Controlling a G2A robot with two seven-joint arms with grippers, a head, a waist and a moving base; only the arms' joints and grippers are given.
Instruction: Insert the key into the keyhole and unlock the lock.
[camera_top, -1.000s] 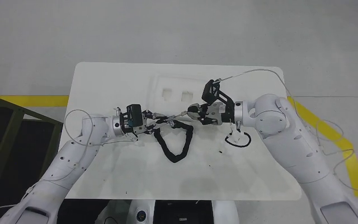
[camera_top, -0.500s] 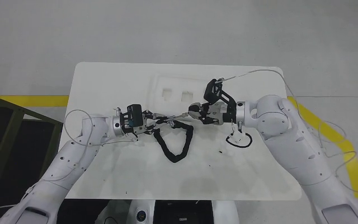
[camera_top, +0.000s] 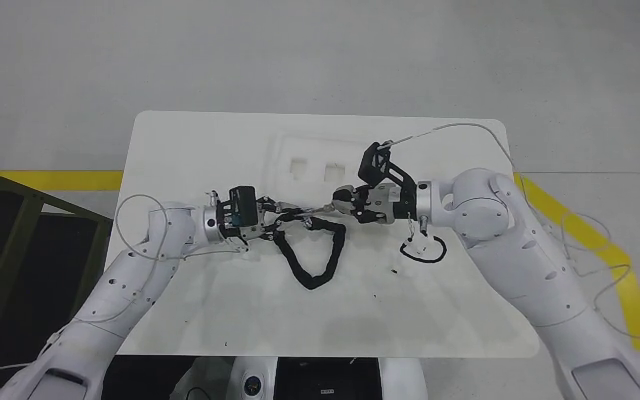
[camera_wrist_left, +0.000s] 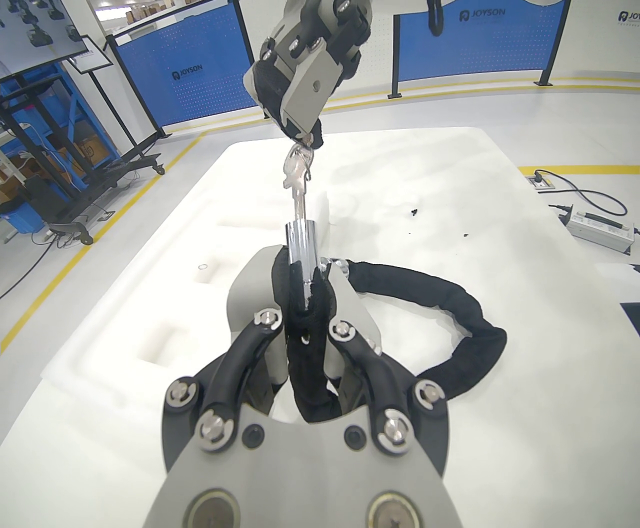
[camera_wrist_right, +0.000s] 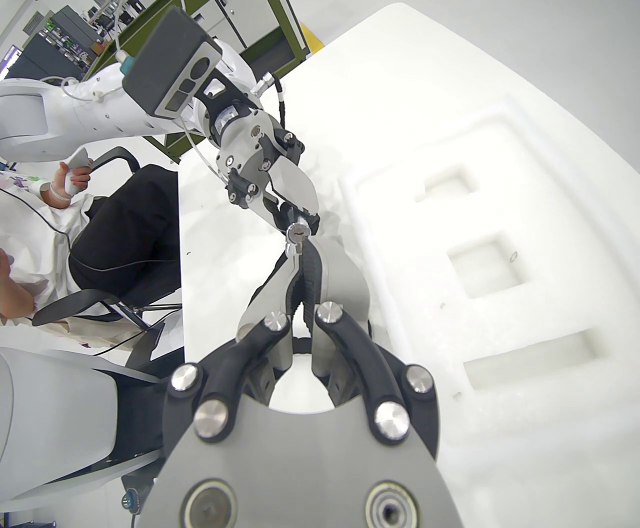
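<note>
A black fabric-covered chain lock (camera_top: 312, 262) hangs looped over the white table (camera_top: 200, 300). My left gripper (camera_top: 270, 217) is shut on its chrome lock cylinder (camera_wrist_left: 300, 243), held well above the table. My right gripper (camera_top: 338, 200) faces it, shut on the head of a silver key (camera_wrist_left: 298, 175). The key's tip meets the cylinder's end at the keyhole (camera_wrist_right: 298, 230), and most of the blade is outside. In the left wrist view my left gripper (camera_wrist_left: 306, 282) clamps the cylinder and the chain (camera_wrist_left: 450, 320) curls away beside it. My right gripper (camera_wrist_right: 300, 252) points straight at the cylinder.
A white foam tray (camera_top: 290, 145) with rectangular recesses lies at the table's far side behind the grippers. A small black ring-shaped cord (camera_top: 425, 250) hangs from the right arm's wrist. A few black specks (camera_wrist_left: 414, 212) dot the table.
The right gripper with the key has shifted slightly toward the left gripper. The left gripper and the chain have stayed in place.
</note>
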